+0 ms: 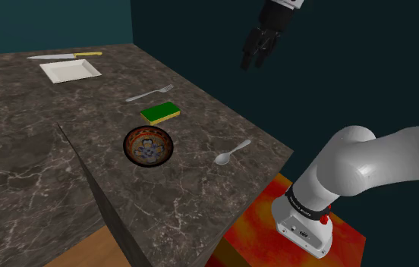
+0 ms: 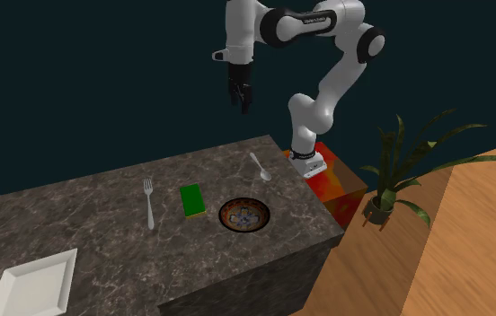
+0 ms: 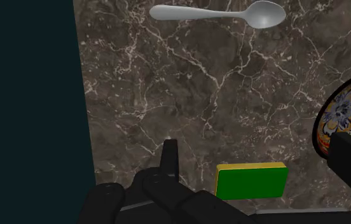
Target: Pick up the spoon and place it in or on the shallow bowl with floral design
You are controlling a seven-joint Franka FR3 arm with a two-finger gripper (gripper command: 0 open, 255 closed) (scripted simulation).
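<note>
A silver spoon [image 1: 232, 152] [image 2: 260, 166] [image 3: 219, 13] lies flat on the dark marble counter [image 1: 33, 152], near the corner closest to the robot's stand. The shallow bowl [image 1: 148, 146] [image 2: 243, 215] [image 3: 346, 111], with an orange rim and a blue-and-white flower inside, stands upright a short way from the spoon and is empty. My black gripper [image 1: 252, 64] [image 2: 240, 99] [image 3: 257, 143] hangs high above the counter's far edge, pointing down. It is open and holds nothing. In the wrist view the spoon lies well ahead of the fingers [image 3: 170, 156].
A green and yellow sponge [image 1: 160, 113] [image 2: 191, 199] [image 3: 250, 180] lies beside the bowl, with a fork [image 1: 149, 94] [image 2: 148, 202] beyond it. A white square plate [image 1: 70, 70] [image 2: 35, 283] and a knife [image 1: 64, 56] sit at the counter's far end. A potted plant [image 2: 399, 171] stands on the floor.
</note>
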